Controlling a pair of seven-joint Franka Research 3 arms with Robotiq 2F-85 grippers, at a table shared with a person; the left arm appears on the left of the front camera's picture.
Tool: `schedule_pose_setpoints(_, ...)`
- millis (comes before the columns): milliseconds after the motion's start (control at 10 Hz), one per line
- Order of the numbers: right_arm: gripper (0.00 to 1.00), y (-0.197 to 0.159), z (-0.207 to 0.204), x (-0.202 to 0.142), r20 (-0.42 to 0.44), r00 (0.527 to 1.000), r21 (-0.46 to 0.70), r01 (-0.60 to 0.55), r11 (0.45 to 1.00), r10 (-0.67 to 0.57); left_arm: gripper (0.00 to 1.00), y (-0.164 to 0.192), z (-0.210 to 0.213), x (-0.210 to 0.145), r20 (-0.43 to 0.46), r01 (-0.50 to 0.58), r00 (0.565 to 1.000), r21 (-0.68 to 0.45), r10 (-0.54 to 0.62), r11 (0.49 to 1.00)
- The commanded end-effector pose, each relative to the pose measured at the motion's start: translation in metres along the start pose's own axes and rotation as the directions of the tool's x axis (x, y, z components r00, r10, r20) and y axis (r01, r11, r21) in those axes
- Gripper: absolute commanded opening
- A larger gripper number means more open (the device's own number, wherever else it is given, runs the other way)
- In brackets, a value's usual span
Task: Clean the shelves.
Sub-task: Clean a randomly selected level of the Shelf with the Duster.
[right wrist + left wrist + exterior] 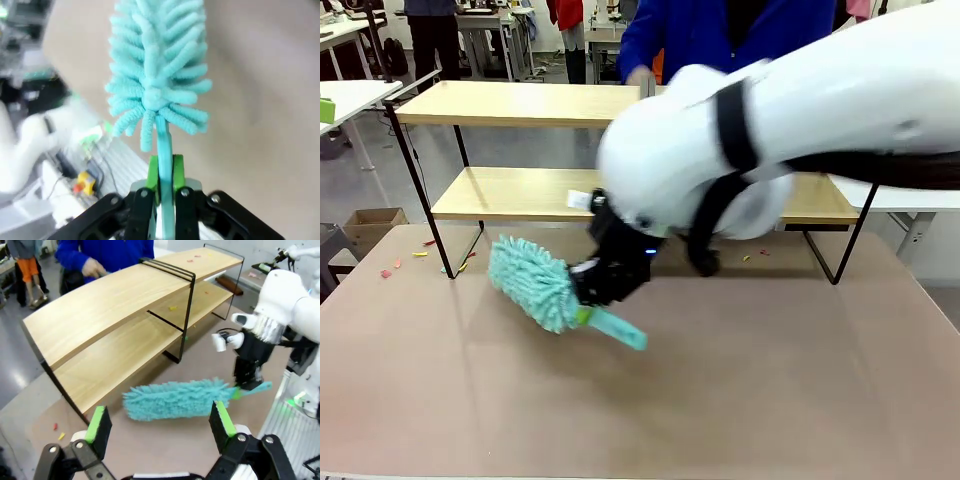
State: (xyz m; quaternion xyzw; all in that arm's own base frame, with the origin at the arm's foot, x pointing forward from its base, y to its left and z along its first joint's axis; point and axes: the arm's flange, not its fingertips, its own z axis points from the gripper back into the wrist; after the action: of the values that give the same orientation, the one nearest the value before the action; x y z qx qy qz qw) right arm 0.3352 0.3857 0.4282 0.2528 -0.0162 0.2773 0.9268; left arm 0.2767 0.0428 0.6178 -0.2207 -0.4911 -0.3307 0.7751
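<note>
Item: teal microfibre duster, centre frame; handle clamped in the right hand, head low above the counter, likely angled for sweeping the shelves, upper frame. Also: left hand, open, empty.

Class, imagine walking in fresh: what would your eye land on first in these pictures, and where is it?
A fluffy teal duster stands out most, over the middle of the brown table, its handle clamped in the right tool. Behind it stand the two-tier wooden shelves, with a person in a blue top at their far side.
</note>
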Motion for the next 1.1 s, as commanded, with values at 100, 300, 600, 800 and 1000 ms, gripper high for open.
schedule_pose_setpoints(100,0.12,-0.043,0.091,-0.099,0.056,0.997,0.067,-0.048,0.997,0.044,1.00,0.001,-0.001,-0.001,0.007,0.007,1.000,-0.013,-0.007,1.000)
schedule_pose_setpoints(300,0.12,-0.048,0.121,-0.133,0.208,0.972,0.134,-0.138,0.981,0.108,1.00,0.001,-0.001,-0.001,0.007,0.007,1.000,-0.013,-0.007,1.000)
schedule_pose_setpoints(600,0.12,-0.052,0.143,-0.162,0.381,0.908,0.194,-0.262,0.946,0.173,1.00,0.001,-0.001,-0.001,0.007,0.007,1.000,-0.013,-0.007,1.000)
schedule_pose_setpoints(800,0.12,-0.056,0.147,-0.166,0.437,0.884,0.190,-0.269,0.944,0.164,1.00,0.001,-0.001,-0.001,0.007,0.007,1.000,-0.013,-0.007,1.000)
schedule_pose_setpoints(1000,0.12,-0.040,0.176,-0.138,0.384,0.912,0.175,-0.228,0.958,0.147,1.00,0.001,-0.001,-0.001,0.007,0.007,1.000,-0.013,-0.007,1.000)
